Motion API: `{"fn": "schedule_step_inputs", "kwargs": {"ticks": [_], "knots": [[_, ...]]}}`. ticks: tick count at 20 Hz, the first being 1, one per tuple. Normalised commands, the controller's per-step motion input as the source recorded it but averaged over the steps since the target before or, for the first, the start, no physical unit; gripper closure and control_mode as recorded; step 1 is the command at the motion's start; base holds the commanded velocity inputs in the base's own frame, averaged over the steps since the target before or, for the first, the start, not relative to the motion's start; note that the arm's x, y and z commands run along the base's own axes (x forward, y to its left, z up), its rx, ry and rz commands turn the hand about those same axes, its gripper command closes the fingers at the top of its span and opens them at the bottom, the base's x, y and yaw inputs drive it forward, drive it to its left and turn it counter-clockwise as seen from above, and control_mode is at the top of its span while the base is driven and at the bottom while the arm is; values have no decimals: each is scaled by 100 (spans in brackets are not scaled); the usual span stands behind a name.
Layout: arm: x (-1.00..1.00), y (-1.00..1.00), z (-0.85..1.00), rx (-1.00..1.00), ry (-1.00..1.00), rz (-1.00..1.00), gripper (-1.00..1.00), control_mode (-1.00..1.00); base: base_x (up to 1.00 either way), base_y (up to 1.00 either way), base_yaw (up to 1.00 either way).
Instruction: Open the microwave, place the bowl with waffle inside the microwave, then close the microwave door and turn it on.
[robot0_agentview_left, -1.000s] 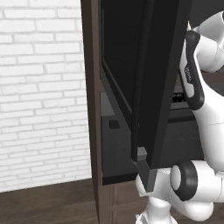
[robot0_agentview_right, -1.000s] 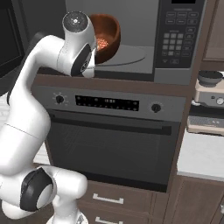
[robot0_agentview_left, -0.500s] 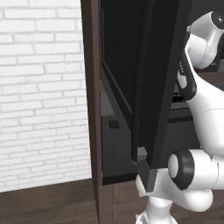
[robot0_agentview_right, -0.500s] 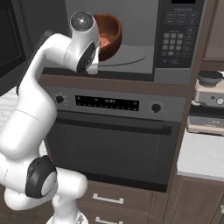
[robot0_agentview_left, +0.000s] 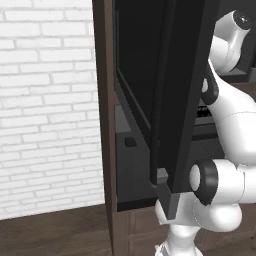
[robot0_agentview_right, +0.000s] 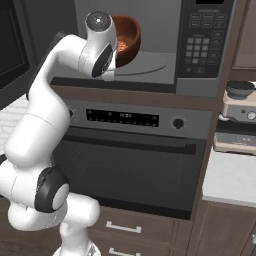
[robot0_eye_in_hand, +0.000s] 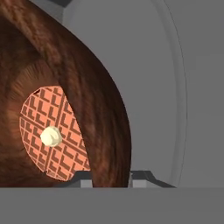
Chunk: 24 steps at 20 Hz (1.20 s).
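Oven (robot0_agentview_right: 130, 165), coffee machine (robot0_agentview_right: 239, 117), white brick wall (robot0_agentview_left: 47, 100)

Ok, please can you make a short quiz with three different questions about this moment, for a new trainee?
1. True or false: the microwave door stands open.
2. What is the gripper closed on? A) the bowl's rim B) the oven's handle bar C) nothing
3. What food lies in the bowl?

Key:
1. True.
2. A: in the hand view the finger tips sit on either side of the brown wall.
3. A waffle with a pale dab on top.
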Motion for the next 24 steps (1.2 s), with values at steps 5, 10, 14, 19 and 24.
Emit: {"fn": "schedule_step_inputs", "kwargs": {"ticks": [5,10,14,19,24], "knots": [[0,3,-9,0,-2,-2,100,-100,0,0,0],[0,0,0,0,0,0,100,-100,0,0,0],[0,0,0,0,0,0,-100,-100,0,0,0],[0,-4,0,0,0,2,-100,-100,0,0,0],[-5,-5,0,0,-4,0,-100,-100,0,0,0]]}}
